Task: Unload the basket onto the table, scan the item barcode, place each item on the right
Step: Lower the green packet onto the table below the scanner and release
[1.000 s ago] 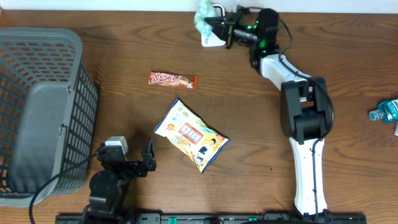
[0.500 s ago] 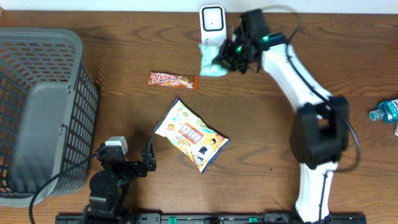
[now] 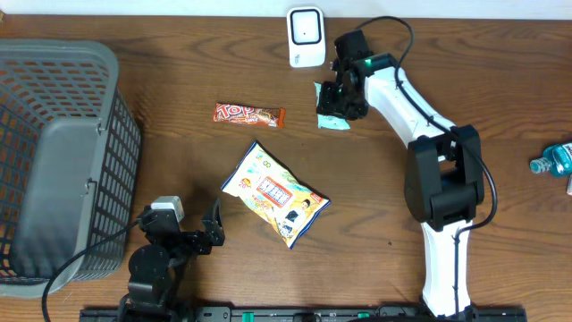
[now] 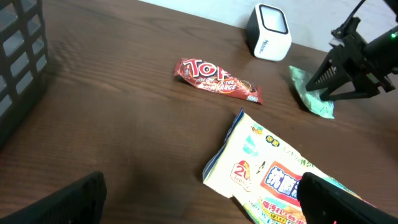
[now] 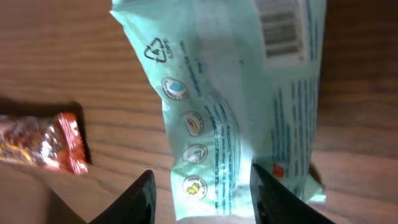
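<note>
The right end effector [image 5: 202,186] stands half-parted over the mint-green packet [image 5: 236,93], gripping nothing.

The packet lies flat on the worktop [image 3: 179,54] near the far edge, just in front of the white scanner [image 3: 306,36]. A red candy bar [image 3: 248,114] lies well to one side. The packet's barcode [image 5: 283,28] faces upward, away from the scanner's window, so a read looks unlikely from this pose. The main risk is the re-grip. The film is thin and slack and lies flat on the wood, so the fingers [image 5: 144,198] may skate over it, or pinch only a fold and crease the code. A careless lift could also turn the barcode away from the window or knock the scanner, which stands close behind. The left end effector [image 3: 210,234] waits wide open and empty at the near edge.
</note>
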{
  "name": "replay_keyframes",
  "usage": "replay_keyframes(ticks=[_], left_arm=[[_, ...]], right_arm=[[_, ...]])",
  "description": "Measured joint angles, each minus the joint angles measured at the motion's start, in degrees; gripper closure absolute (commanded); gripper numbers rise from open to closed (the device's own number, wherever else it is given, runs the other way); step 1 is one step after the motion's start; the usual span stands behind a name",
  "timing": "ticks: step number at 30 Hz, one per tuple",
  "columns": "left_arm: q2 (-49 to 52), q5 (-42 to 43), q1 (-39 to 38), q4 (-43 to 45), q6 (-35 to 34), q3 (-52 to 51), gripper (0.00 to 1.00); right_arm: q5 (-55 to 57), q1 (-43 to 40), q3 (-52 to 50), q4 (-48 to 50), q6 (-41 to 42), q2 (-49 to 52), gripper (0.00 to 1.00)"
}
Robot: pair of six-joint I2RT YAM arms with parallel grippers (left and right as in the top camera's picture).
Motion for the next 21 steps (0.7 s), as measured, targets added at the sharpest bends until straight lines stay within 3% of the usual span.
replay_keyframes(ticks=[4, 6, 13, 21], left_arm=[[0.0, 0.0, 0.0, 0.0, 0.0, 0.0, 0.02], [0.0, 0.0, 0.0, 0.0, 0.0, 0.0, 0.02], [0.0, 0.0, 0.0, 0.0, 0.0, 0.0, 0.02], [0.0, 0.0, 0.0, 0.0, 0.0, 0.0, 0.02]], right_arm=[[1.38, 0.42, 0.02, -2.12, -1.22, -1.2, 0.37], [3.45, 0.72, 0.02, -2.08, -1.73, -2.75, 0.33], [14.58, 6.19, 1.4, -0.39, -2.89, -7.5, 0.34], [30.14, 14.64, 1.46, -0.17, -6.23, -2.38, 0.41]])
